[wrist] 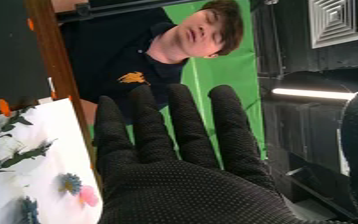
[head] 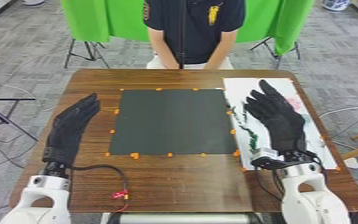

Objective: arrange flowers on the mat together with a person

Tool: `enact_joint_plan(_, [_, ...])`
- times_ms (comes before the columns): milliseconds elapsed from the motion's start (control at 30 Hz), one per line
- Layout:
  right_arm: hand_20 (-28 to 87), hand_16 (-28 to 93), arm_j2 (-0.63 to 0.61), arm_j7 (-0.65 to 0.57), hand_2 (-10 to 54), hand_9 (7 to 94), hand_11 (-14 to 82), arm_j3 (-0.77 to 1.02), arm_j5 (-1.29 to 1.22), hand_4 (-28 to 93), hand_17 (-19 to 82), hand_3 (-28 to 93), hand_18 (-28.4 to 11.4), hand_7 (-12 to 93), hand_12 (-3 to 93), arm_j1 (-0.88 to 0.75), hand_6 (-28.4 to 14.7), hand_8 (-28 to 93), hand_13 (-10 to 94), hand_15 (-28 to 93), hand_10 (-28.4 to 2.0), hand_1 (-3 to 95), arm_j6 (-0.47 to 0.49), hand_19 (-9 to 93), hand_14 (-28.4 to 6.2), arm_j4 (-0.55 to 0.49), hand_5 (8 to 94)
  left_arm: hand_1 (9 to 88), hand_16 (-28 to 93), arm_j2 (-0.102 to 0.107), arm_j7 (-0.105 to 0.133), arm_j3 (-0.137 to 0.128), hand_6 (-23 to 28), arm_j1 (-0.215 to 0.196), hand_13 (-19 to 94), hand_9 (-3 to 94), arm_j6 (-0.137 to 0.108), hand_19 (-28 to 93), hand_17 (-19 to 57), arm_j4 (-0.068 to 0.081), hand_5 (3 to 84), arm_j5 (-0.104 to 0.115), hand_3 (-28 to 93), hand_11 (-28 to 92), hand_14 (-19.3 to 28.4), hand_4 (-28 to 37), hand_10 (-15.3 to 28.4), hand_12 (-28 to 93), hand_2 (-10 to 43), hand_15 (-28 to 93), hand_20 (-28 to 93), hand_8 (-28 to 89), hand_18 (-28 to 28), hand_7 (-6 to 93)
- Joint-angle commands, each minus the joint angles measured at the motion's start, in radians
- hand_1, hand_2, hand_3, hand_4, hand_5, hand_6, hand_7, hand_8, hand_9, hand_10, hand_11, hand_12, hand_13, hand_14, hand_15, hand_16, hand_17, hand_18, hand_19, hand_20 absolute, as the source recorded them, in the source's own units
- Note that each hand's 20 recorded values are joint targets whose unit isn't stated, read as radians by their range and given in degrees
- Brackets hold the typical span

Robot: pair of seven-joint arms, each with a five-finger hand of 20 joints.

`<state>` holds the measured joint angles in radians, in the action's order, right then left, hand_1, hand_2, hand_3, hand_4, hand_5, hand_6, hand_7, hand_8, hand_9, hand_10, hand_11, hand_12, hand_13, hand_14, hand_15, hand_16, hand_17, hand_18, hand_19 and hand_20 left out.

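While right hand (head: 278, 122) hangs released, fingers straight, flowers (wrist: 70, 183) lie beside it on white sheet (wrist: 55, 125), some perhaps beneath.

A tube light (wrist: 314, 94) glares white against dark ceiling (wrist: 291, 55).

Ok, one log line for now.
right hand: open, over white sheet | left hand: open, beside dark mat | blue flower, pink flower: on sheet

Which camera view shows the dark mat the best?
The head view, because all four corners of the dark mat are visible. The right wrist view shows part of it, cut off at the edge.
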<state>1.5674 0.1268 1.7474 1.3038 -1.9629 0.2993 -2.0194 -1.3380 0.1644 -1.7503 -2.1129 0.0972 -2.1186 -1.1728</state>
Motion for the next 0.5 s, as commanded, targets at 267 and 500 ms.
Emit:
enact_joint_plan(267, [20, 18, 0.006, -0.025, 1.1, 35.5, 2.9, -0.015, -0.027, -16, 14, 75, -17.4, 6, 13.4, 0.004, -3.2, -6, 29, 7, -16.0, 7.2, 0.000, 8, -17.3, 0.008, 33.3, 24.2, 7, -0.016, -0.011, 0.019, 5.1, -0.015, 26, 37.5, -0.007, 5, -2.0, -0.002, 41.2, -0.023, 61, 10, 16.2, -19.1, 12.6, 15, 0.6, 6, 14, -4, 14.4, 6.7])
enact_joint_plan(500, [20, 18, 0.008, -0.033, 1.1, 35.6, 2.9, 0.000, -0.026, -16, 14, 75, -17.4, 7, 13.4, -0.036, -3.3, -6, 29, 7, -16.0, 7.3, 0.013, 8, -17.3, -0.012, 33.6, 24.2, 7, -0.020, -0.022, 0.021, 5.2, -0.014, 26, 37.4, 0.022, 5, -2.0, 0.003, 41.1, -0.023, 61, 9, 16.4, -19.0, 12.6, 15, 0.6, 6, 14, -4, 14.4, 6.5])
